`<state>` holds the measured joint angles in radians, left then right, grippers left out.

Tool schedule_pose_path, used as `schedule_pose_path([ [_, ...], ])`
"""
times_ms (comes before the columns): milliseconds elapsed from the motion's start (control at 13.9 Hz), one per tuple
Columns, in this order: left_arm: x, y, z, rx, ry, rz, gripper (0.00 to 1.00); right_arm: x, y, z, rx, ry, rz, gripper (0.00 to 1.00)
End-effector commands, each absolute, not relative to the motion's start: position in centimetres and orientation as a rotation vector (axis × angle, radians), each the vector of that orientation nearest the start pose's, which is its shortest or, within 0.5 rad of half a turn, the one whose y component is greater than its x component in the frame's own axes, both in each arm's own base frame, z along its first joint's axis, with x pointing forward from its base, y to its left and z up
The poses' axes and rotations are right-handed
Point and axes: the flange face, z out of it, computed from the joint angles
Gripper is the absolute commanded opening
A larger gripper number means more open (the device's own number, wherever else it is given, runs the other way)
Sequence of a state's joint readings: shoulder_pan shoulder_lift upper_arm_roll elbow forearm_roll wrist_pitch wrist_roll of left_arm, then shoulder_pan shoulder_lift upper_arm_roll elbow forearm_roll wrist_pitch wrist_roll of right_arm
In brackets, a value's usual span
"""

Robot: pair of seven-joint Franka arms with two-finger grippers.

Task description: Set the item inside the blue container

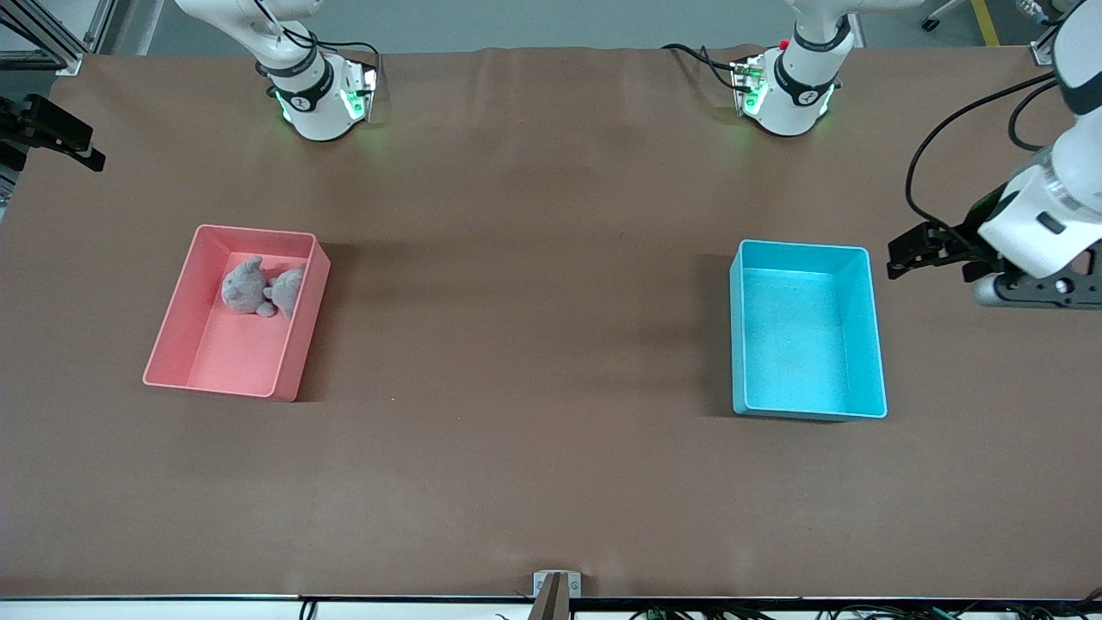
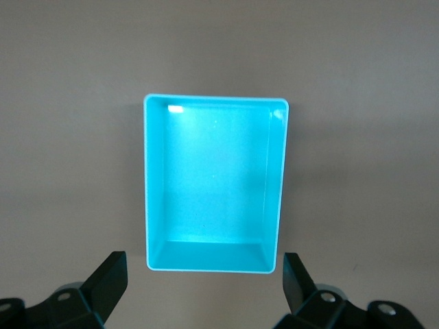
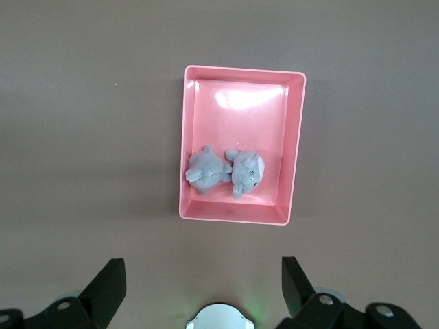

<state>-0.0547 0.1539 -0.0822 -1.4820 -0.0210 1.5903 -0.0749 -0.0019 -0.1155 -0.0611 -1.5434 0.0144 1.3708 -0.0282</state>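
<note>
The blue container (image 1: 792,340) (image 2: 212,178) stands empty toward the left arm's end of the table. Two grey plush toys (image 1: 244,286) (image 1: 288,291) lie side by side in a pink bin (image 1: 219,362) toward the right arm's end. In the right wrist view the toys (image 3: 204,170) (image 3: 247,171) touch each other in the pink bin (image 3: 240,110). My left gripper (image 2: 204,260) (image 1: 902,255) hangs high, open and empty, looking down on the blue container. My right gripper (image 3: 203,264) (image 1: 86,151) hangs high, open and empty, over the table between its base and the pink bin.
The two robot bases (image 1: 320,95) (image 1: 788,90) stand at the table's edge farthest from the front camera. Brown table surface (image 1: 534,327) stretches between the two bins. The right arm's base (image 3: 219,319) shows between the right fingers.
</note>
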Motion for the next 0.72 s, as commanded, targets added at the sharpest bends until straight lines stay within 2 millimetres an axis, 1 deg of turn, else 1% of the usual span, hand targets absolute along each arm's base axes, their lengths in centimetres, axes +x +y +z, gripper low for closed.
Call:
schedule_pose_path([
  [0, 59.5, -9.3, 56.6, -3.162, 0.112, 0.173, 1.00, 48.8, -3.0, 68.5, -3.124, 0.035, 0.088, 1.00],
  [646, 59.3, -10.6, 56.2, -3.172, 0.148, 0.191, 1.00, 48.7, -3.2, 68.4, -3.123, 0.038, 0.093, 1.00],
])
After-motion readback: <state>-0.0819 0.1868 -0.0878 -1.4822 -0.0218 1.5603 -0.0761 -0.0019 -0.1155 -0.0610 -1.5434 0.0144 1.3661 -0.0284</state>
